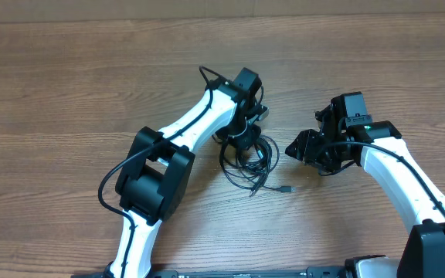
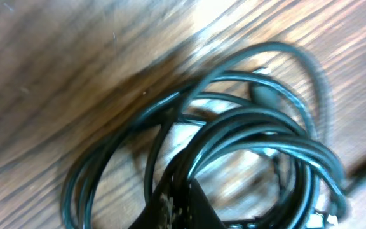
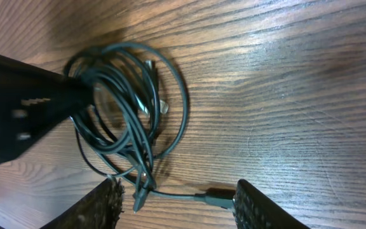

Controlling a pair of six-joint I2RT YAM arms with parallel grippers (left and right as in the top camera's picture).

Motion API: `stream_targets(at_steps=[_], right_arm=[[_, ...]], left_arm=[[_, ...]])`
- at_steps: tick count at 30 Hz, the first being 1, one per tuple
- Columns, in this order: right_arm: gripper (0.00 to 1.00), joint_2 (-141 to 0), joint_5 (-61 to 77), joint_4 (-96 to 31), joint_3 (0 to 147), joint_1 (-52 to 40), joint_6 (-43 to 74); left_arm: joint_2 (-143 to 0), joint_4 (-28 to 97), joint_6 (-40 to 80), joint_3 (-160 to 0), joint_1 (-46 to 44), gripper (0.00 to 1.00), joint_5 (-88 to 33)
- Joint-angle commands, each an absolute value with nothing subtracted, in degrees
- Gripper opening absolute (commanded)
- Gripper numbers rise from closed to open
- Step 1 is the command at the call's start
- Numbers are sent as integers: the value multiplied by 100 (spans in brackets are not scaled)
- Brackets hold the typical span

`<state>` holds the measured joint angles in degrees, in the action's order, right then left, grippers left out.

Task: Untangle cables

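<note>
The cables [image 1: 252,164] lie as a tangle of thin black loops on the wooden table, with one plug end [image 1: 287,188] trailing to the right. My left gripper [image 1: 244,139] stands over the top of the tangle. In the left wrist view the cables [image 2: 259,121] fill the frame, and the left gripper [image 2: 184,192] is shut on a few strands. My right gripper [image 1: 304,147] hovers just right of the tangle, apart from it. In the right wrist view it [image 3: 176,186] is open, with the cables [image 3: 132,108] ahead and a plug end [image 3: 216,198] lying between its fingers [image 3: 103,205], untouched.
The wooden table [image 1: 68,85] stretches to the left and the back. A thicker black cord [image 1: 122,174] runs along the left arm. The right arm's white links [image 1: 408,181] occupy the right side.
</note>
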<state>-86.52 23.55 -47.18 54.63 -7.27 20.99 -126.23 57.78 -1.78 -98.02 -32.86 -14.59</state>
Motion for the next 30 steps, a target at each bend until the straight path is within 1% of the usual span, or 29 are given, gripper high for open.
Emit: stream_targets(at_steps=[1,5,9,18,19,21,23,25,28,30], right_arm=[[55,-8680,2414,-4700,5472,-740,2091],[55,-8680,2480,-4694,5472,-740,2091],[54,-8680,2685,-4626,5472,-740,2091],[54,-8680,2720,-4515,5472,-740,2091],[50,-8680,2641,-4512,5472,-740,2091],[47,-8680,2502,-4510,5472,-740,2093],[36,-8680,2403,-4508,5472,-740,2093],[23,-8680,2331,-4515,5472,-740,2091],[14,-8680,2117,-4569,5472,-740,2091],[11,-8680,1903,-4652,5470,-740,2093]], left_arm=[[-12470,5994,-64,-10530,-3227,4,-1723],[-12438,6272,-62,-10836,-3273,4,-1859],[-12438,6407,-62,-10855,-3310,4,-2283],[-12438,6296,-64,-10855,-3297,4,-3933],[-12438,6298,-67,-10855,-3297,4,-4021],[-12438,6298,-67,-10855,-3297,4,-4204],[-12438,6274,-67,-10855,-3297,4,-4316],[-12436,6257,-67,-10855,-3297,4,-4309],[-12436,6267,-67,-10855,-3269,4,-4307],[-12436,6278,-67,-10855,-3223,4,-4309]])
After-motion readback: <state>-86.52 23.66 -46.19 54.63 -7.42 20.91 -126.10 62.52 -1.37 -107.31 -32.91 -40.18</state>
